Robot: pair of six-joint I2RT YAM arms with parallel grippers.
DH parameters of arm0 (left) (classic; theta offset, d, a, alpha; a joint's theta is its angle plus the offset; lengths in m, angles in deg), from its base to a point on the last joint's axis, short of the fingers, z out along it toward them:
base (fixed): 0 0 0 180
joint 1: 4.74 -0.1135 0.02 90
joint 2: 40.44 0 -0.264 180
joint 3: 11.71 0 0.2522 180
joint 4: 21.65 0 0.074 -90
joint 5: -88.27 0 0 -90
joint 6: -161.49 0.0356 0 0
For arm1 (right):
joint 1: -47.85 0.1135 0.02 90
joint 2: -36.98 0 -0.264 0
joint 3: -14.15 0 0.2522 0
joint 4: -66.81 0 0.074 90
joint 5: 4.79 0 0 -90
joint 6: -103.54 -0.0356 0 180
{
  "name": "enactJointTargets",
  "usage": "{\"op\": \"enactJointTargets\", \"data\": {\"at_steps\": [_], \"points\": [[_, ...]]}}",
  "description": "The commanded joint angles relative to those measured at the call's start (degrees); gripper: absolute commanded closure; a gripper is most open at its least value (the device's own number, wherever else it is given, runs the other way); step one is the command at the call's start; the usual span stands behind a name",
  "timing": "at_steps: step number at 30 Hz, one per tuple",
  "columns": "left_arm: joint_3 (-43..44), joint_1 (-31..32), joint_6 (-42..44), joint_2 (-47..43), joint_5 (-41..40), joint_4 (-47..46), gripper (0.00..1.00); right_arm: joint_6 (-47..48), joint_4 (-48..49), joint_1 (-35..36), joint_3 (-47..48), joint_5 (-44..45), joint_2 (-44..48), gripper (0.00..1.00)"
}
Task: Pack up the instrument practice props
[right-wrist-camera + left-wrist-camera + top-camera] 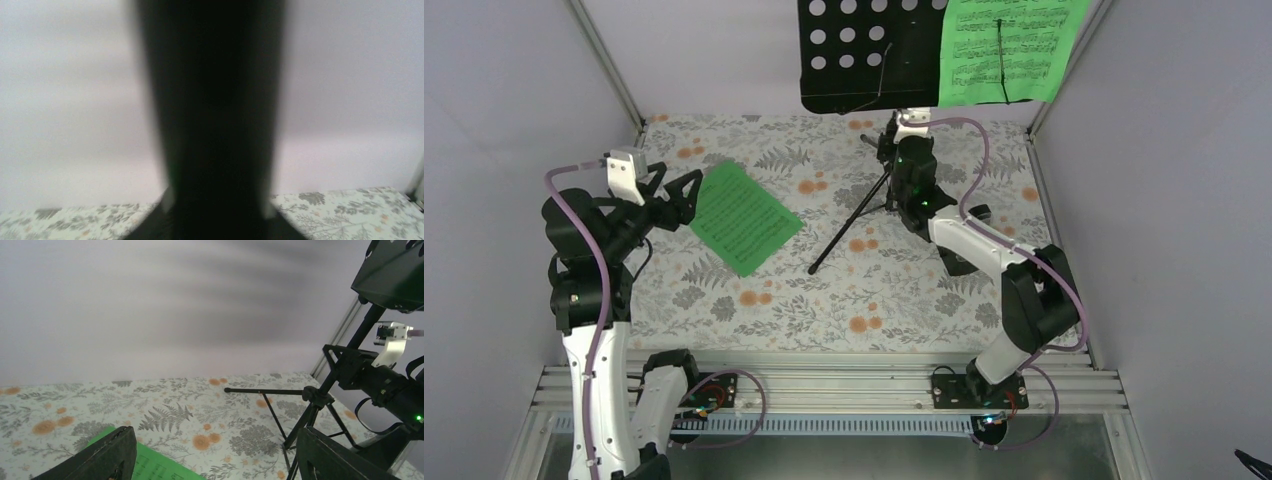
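Note:
The black music stand (864, 55) rises at the back, its hole-punched desk carrying a green music sheet (1009, 50). Its tripod legs (849, 225) spread over the floral cloth. My right gripper (892, 140) is opening at the stand's pole, which fills the right wrist view as a dark blur (212, 100). A second green sheet (744, 217) lies flat on the cloth at the left. My left gripper (679, 195) hovers at that sheet's left edge, open and holding nothing. In the left wrist view a corner of the sheet (155, 467) shows between the spread fingers (107, 455).
Pale enclosure walls close in the left, back and right, with metal corner posts (609, 60). The floral cloth (824, 300) covers the table. One long tripod leg (265, 390) reaches out toward the left arm's side. The aluminium base rail (824, 385) runs along the near edge.

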Motion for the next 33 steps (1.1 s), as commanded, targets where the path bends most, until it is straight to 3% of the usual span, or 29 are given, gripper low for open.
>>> {"op": "enactJointTargets", "data": {"at_steps": [1, 4, 8, 13, 20, 27, 33], "points": [[2.6, 0.0, -0.2, 0.6, 1.3, 0.0, 0.19, -4.8, -1.4, 0.8, -0.8, -7.2, 3.5, 0.48], [4.3, 0.0, -1.6, 1.7, 3.2, -1.2, 0.18, -3.1, -2.4, 0.8, -4.3, -12.5, 6.7, 0.22], [8.1, 0.2, -3.8, 4.4, 5.3, -1.5, 0.21, -0.9, -4.4, 0.6, -11.4, -19.1, 12.9, 0.11], [15.7, 6.6, -3.6, 10.4, 5.0, 1.0, 0.24, -3.5, -7.1, -1.8, -22.5, -23.7, 22.9, 0.10], [30.6, 30.9, 1.5, 23.1, -9.3, 8.9, 0.27, -12.0, -25.0, -16.9, -25.3, -25.1, 36.3, 0.10], [42.0, 43.6, 0.6, 30.7, -11.2, 9.0, 0.30, -17.9, -32.8, -33.3, -19.9, -31.4, 42.6, 0.05], [62.1, 54.6, 3.5, 47.6, -11.3, 15.7, 0.29, -18.6, -36.9, -37.3, -8.7, -38.7, 46.0, 0.08]]}}
